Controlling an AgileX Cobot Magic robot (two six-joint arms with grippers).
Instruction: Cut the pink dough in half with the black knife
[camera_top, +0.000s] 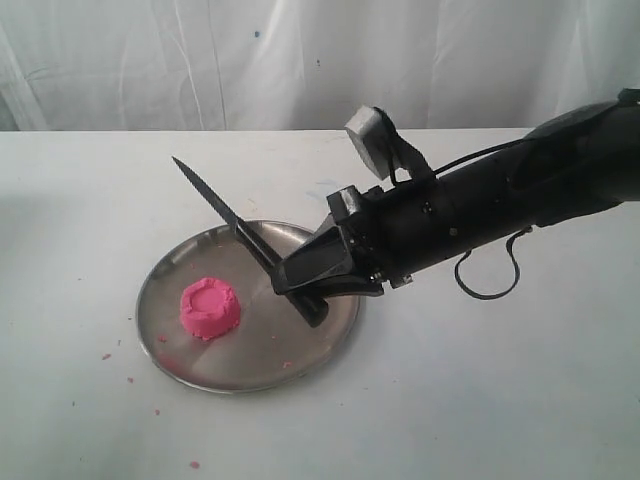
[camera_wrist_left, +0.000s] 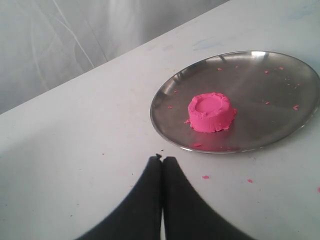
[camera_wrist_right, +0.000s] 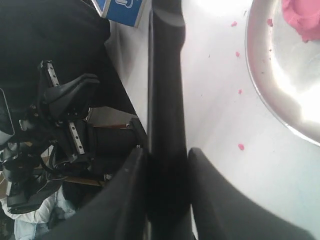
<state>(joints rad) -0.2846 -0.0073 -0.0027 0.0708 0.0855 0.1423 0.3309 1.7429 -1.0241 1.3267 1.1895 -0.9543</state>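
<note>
1. The dough (camera_top: 209, 309) is one whole puck with a dented top, sitting left of centre on the steel plate (camera_top: 320, 345) on the white bench (camera_top: 500, 400).
2. The knife (camera_top: 225, 215) is held above the plate, right of the dough and not touching it. Its long axis slants from the handle, low over the plate's right half, up to the tip, which points up and to the left.
3. The right claw (camera_top: 305, 285) is clamped on the knife handle. The dough lies to its left, lower, under the blade's reach.
4. The left claw (camera_wrist_left: 162, 162) has its fingers pressed together, holding nothing, raised above the bench just outside the plate rim.
5. Judgement: the right arm is placed to cut; the blade should tip down across the puck's middle.
6. Pink crumbs (camera_top: 105, 356) dot the bench.
</note>
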